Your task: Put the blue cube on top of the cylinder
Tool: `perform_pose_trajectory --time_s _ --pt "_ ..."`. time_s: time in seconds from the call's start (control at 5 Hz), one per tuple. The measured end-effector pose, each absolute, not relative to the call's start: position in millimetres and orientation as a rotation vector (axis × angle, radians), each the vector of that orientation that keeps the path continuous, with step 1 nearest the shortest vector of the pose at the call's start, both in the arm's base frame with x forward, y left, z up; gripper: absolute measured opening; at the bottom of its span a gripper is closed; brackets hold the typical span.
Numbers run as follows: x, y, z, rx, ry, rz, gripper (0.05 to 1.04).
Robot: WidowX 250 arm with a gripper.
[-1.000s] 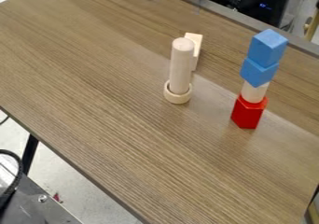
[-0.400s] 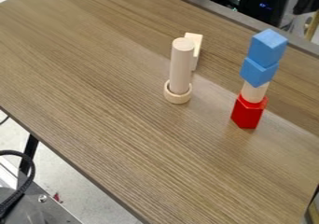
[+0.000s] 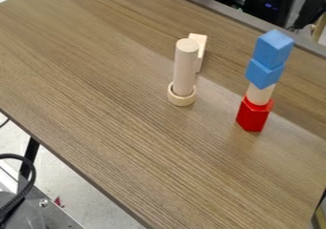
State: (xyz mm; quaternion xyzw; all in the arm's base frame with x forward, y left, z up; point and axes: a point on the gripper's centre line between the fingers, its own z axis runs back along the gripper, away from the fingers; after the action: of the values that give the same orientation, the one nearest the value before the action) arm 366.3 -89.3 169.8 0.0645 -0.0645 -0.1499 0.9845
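The upper blue cube (image 3: 274, 49) rests on a second blue cube (image 3: 264, 74), turned at a different angle. Beneath them a short pale wooden cylinder (image 3: 259, 94) stands on a red block (image 3: 254, 114), making one upright stack at the right. Left of the stack, a tall pale cylinder (image 3: 185, 68) stands upright with its foot inside a wooden ring (image 3: 181, 99); nothing lies on its round top.
A pale wooden block (image 3: 200, 51) stands close behind the tall cylinder on the brown table (image 3: 115, 123). Dark equipment (image 3: 267, 4) lies beyond the far edge, with a black shape (image 3: 312, 8) at upper right. A cable (image 3: 31, 178) curves at lower left.
The cable at lower left has shifted rightward. A black shape has appeared at the upper right and extends lower now. The stack, tall cylinder and ring have stayed where they were.
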Motion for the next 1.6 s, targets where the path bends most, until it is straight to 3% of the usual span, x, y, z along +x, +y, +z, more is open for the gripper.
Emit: perform_pose_trajectory --time_s 0.2,0.4,1.4,1.6 --pt "363.6 -93.5 160.4 0.104 -0.069 -0.294 1.001" --pt "361.1 -99.7 159.3 0.034 -0.053 -0.291 1.001" --pt "352.4 -91.0 135.6 0.071 -0.006 -0.296 1.001" --pt "348.3 -89.6 127.5 0.072 0.010 -0.291 0.952"
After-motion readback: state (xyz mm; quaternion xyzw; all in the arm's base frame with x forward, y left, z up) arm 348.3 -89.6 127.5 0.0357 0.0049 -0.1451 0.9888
